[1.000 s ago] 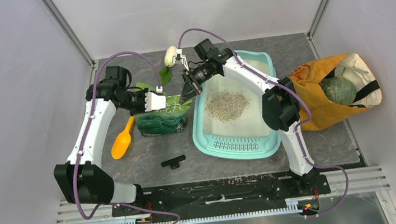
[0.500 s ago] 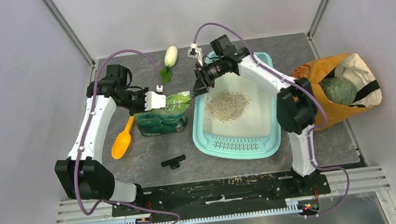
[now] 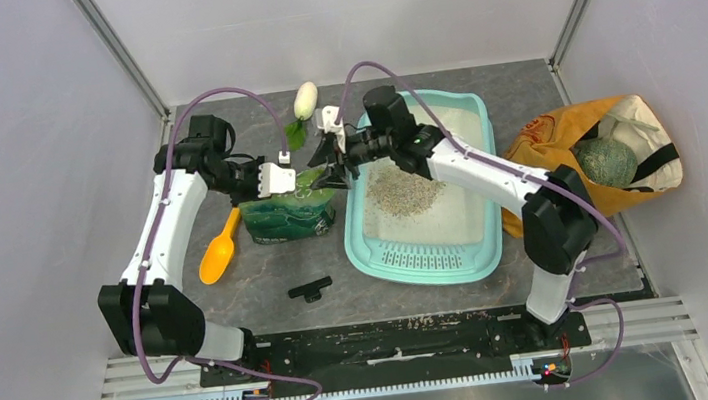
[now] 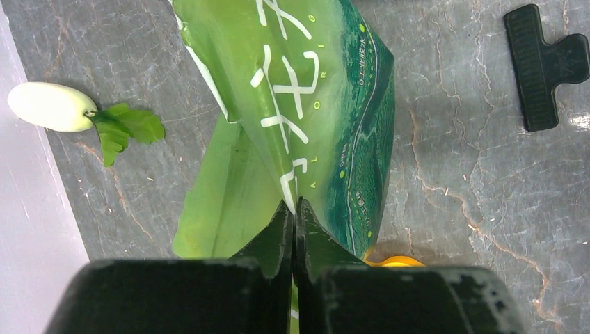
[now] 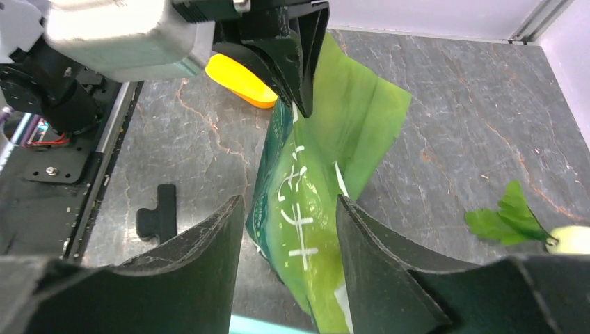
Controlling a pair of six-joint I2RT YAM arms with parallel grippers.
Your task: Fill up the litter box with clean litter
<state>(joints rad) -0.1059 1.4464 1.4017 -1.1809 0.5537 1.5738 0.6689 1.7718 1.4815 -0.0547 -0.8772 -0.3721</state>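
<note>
Top external view: litter box [image 3: 434, 273] partly filled, more pouring ahead.
A thin patch of litter [image 3: 407, 186] lies mid-basin; the box sits on the bench [image 3: 267, 270] beside the green pouch [image 3: 290, 217]. Left hand [image 4: 293, 207] pinches the pouch's top edge; right hand [image 5: 286, 209] gapes wide astride its other lip, likely readying a pour.

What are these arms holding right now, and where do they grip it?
The left pincer pinches the green pouch by its top edge. The right pincer is open, holding nothing.
</note>
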